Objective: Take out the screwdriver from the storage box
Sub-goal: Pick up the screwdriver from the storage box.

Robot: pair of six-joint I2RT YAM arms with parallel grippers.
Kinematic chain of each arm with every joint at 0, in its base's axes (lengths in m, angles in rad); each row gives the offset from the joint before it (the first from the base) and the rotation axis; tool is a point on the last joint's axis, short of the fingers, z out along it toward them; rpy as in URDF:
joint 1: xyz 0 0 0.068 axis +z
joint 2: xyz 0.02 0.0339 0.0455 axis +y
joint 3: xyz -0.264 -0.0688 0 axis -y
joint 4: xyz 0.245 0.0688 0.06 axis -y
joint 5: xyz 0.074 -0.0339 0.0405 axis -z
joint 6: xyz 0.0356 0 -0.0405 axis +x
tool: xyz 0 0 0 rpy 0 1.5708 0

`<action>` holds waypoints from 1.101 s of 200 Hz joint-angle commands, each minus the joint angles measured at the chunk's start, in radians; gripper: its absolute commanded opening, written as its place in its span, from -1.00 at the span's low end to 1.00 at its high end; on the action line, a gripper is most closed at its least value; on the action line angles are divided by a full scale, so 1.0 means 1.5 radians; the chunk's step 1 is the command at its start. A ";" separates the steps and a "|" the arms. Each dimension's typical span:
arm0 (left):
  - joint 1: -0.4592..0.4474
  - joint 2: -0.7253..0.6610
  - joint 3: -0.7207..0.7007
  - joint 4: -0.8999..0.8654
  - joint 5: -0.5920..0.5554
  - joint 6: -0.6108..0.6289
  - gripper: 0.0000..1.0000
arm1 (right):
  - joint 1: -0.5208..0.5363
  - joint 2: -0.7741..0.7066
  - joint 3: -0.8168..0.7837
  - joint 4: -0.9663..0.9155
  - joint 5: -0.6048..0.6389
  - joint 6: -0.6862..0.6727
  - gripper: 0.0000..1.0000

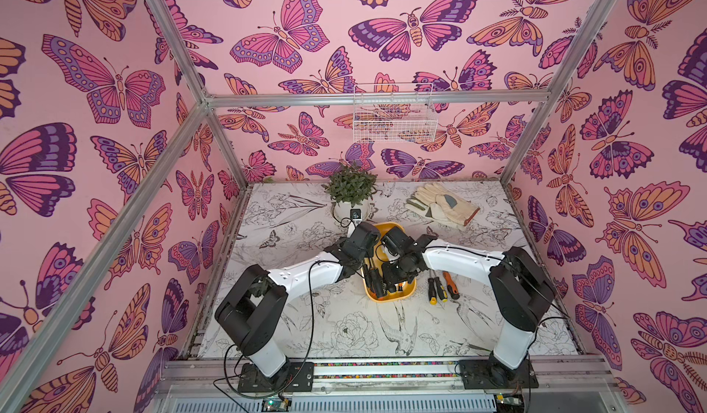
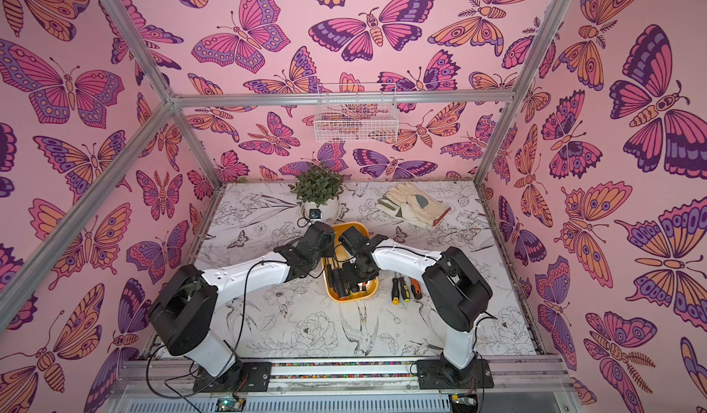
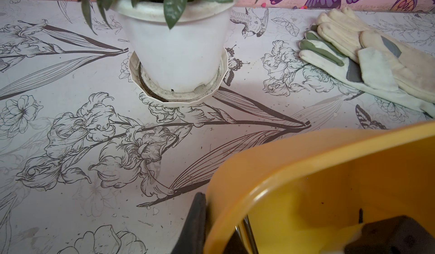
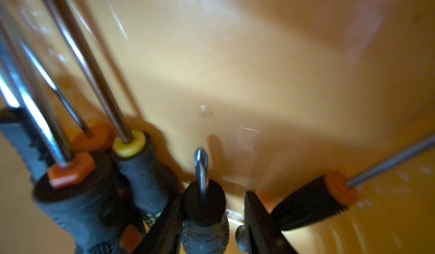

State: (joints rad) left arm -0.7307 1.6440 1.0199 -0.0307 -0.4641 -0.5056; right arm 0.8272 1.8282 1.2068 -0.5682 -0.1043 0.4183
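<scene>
Right pincer (image 4: 211,194) is down in the storage box (image 1: 390,226) at the middle of the desk (image 1: 344,327), spread either side of the stubby screwdriver (image 4: 204,215), not quite gripping. Left pincer (image 3: 203,220) pinches the box's wall. Loose screwdrivers (image 1: 440,286) lie just beside it.

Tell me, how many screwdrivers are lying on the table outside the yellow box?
3, side by side on the table beside the storage box: a black-and-yellow screwdriver nearest it, another black-and-yellow one, then an orange-handled one. The right arm might hide more.
</scene>
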 commanded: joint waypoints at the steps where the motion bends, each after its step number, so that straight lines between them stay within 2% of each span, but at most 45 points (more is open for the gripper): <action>1: 0.000 -0.017 -0.008 0.023 0.000 -0.007 -1.00 | 0.000 0.037 0.009 -0.003 0.027 -0.008 -0.09; 43: 0.001 -0.017 -0.009 0.023 0.002 -0.008 -1.00 | -0.004 0.052 0.007 0.005 0.021 -0.006 -0.29; 100: 0.001 -0.019 -0.011 0.026 0.003 -0.008 -1.00 | -0.023 0.077 0.003 0.018 0.018 -0.001 -0.43; 137: 0.003 -0.019 -0.012 0.027 0.005 -0.008 -1.00 | -0.024 0.062 -0.017 0.042 0.018 0.005 -0.73; 160: 0.003 -0.018 -0.011 0.027 0.006 -0.008 -1.00 | -0.023 0.019 -0.042 0.064 0.020 0.007 -1.00; 220: 0.003 -0.014 -0.008 0.026 0.007 -0.006 -1.00 | -0.023 -0.082 -0.042 0.049 0.005 -0.016 -1.00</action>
State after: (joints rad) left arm -0.7200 1.6440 1.0157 -0.0158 -0.4675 -0.5133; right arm 0.8021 1.7649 1.1374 -0.4934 -0.1127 0.4141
